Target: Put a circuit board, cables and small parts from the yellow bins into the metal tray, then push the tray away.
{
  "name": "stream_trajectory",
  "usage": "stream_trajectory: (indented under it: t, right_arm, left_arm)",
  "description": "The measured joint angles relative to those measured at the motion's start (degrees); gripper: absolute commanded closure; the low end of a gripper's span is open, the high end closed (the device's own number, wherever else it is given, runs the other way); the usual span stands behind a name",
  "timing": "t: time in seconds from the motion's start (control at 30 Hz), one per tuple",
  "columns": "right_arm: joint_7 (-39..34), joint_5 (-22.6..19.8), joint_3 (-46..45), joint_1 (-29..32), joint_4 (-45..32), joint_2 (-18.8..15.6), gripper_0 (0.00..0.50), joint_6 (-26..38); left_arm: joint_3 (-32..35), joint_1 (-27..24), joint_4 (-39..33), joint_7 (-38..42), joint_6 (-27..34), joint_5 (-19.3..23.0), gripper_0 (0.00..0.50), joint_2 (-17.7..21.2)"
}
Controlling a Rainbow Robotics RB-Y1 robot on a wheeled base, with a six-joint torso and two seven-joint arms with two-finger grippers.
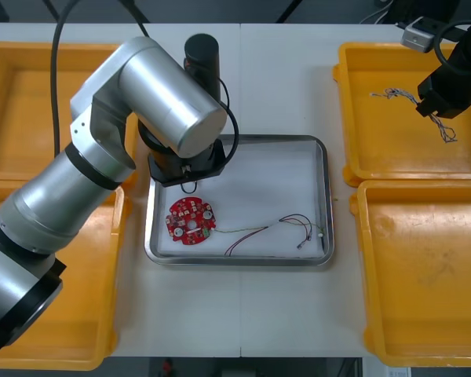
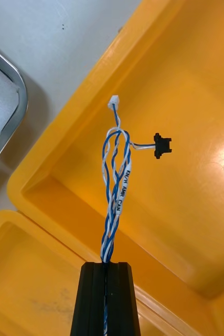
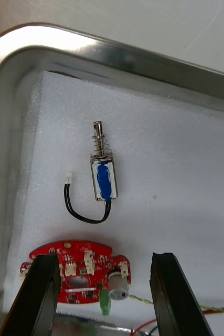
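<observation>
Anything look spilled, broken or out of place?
Nothing stands out. Circuit board, red and yellow cable and small metal part lie inside the metal tray, left pincer open above; the right pincer holds the blue and white cable over a yellow bin.

The twisted blue and white cable (image 2: pixel 115 210) bears small dark print on one white strand (perhaps "KN/H AMR CAN"). Nothing else is legible.

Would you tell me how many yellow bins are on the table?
4: far left bin, near left bin (both partly under the left arm), far right bin, over which the right tool holds the twisted cable, near right bin. None seems hidden.
</observation>
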Motion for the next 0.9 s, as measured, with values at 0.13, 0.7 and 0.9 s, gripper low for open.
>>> stream_trajectory:
  t: [0.13,0.7,0.9]
  right_arm:
    - [0.0,-1.65,0.0,0.0,-1.31,-0.01,0.5,0.02]
    - [0.0,-8.31,3.92,0.06,-13.39,-0.09,0.5,-1.45]
    - [0.0,-10.54,8.7,0.07,-17.23,-0.14,0.5,-5.49]
  left_arm:
    - [4.04,-3.48,-0.12,0.0,2.57,6.49,0.0,2.78]
    - [11.76,-12.53,0.56,-0.05,4.5,18.11,0.0,18.95]
    - [12.46,-13.01,6.81,-3.19,3.21,20.75,0.0,22.84]
